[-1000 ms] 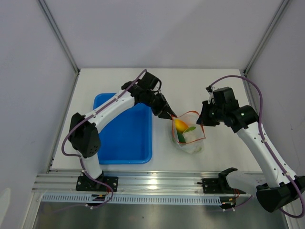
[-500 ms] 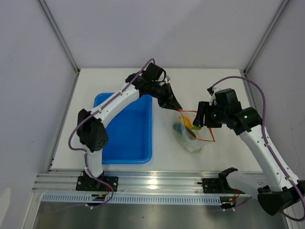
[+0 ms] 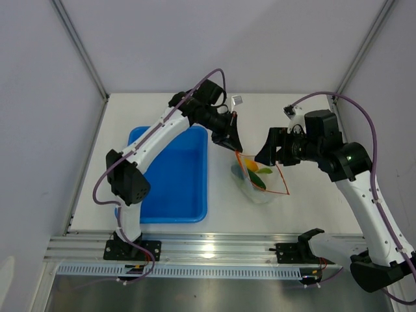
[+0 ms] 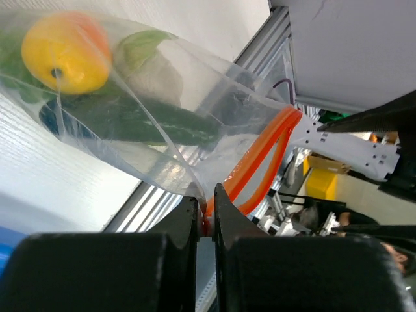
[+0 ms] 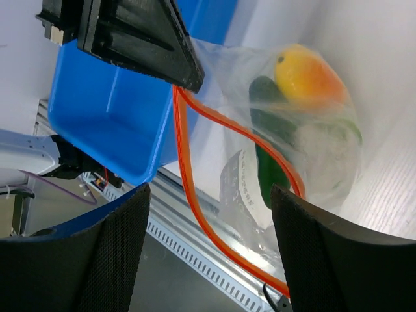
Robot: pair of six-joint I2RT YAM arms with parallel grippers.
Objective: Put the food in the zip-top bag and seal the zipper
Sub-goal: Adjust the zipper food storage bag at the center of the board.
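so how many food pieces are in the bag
3 clear, all in the bag: fruit, cucumber below it, cabbage beside it. A green patch behind the fruit may be a fourth.

Robotics lab test cell: plain white panel walls (image 3: 227, 39), aluminium frame posts (image 3: 81, 49), white tabletop (image 3: 260, 110), arm base (image 3: 130, 249) bolted to extrusion rail (image 3: 214, 247), exposed purple cabling (image 3: 312, 95).
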